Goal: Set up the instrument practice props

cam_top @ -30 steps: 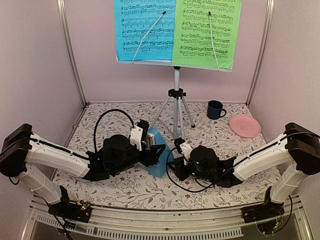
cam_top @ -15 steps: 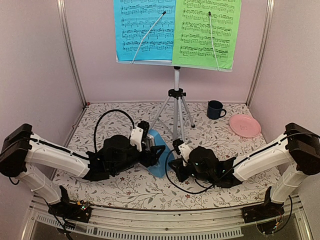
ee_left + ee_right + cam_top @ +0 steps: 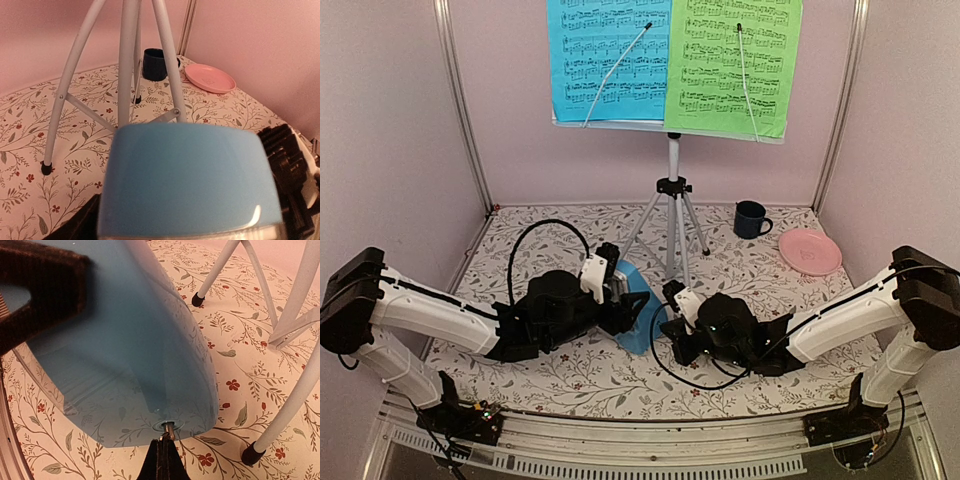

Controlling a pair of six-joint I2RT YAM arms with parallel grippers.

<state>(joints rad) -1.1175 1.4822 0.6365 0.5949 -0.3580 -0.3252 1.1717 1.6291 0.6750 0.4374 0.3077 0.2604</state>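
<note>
Two grippers meet at the blue pyramid metronome [image 3: 638,332], which is held tilted above the floral tablecloth [image 3: 570,375] near the middle of the table, just in front of the tripod feet. Your left gripper [image 3: 628,300] has its jaws spread wide around the metronome's body, with a padded finger [image 3: 40,285] pressed against one blue face, so it is holding the metronome. Your right gripper [image 3: 162,460] comes in low from the other side, its fingertips pinched together on a small metal pin [image 3: 169,429] that sticks out near the base of the metronome.

Behind them you have the music stand [image 3: 673,160] upright on its silver tripod, carrying the blue music sheet [image 3: 605,55] on the left and the green music sheet [image 3: 730,60] on the right, side by side, each under a thin wire clip. Off to the far right, the dark blue mug [image 3: 750,218] stands beside the pink plate [image 3: 810,250], well apart from both arms.
</note>
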